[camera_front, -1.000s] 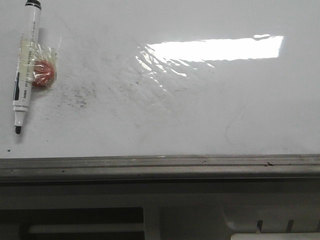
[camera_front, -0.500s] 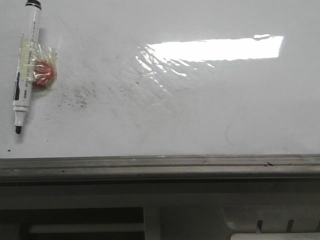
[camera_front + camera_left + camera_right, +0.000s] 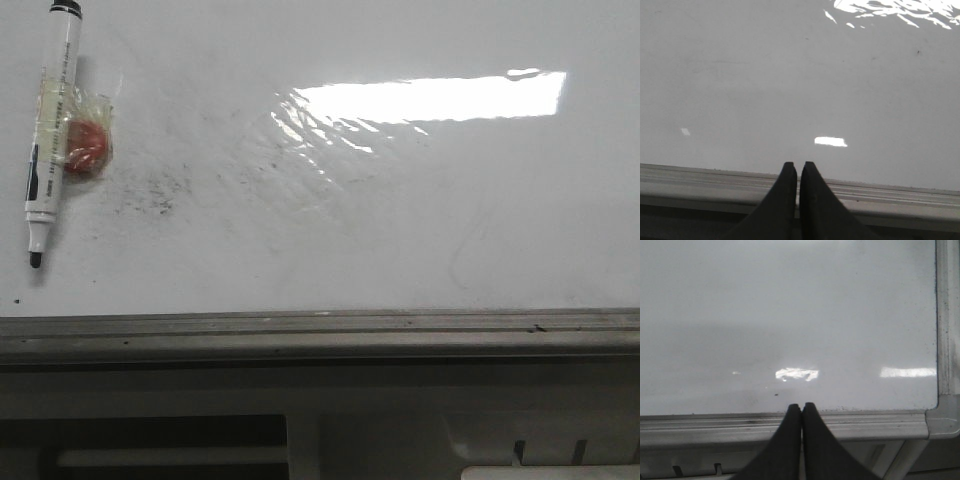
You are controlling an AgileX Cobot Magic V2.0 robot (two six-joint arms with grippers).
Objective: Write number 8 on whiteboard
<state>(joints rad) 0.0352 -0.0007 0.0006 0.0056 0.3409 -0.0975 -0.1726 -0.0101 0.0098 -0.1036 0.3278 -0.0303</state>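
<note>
The whiteboard (image 3: 400,230) is glossy white with faint grey smudges and a bright light reflection; no number 8 shows on it. A white marker (image 3: 50,135) with a black tip lies at the board's far left in the front view, tip toward the near edge. A red round piece in clear tape (image 3: 85,145) sticks to its side. Neither gripper shows in the front view. My left gripper (image 3: 798,165) is shut and empty above the board's near rail (image 3: 715,175). My right gripper (image 3: 801,406) is shut and empty above the rail (image 3: 865,422) near the board's right corner.
The grey metal rail (image 3: 320,335) runs along the board's near edge, with grey robot base parts (image 3: 380,440) below it. The board's right rail and corner (image 3: 945,340) show in the right wrist view.
</note>
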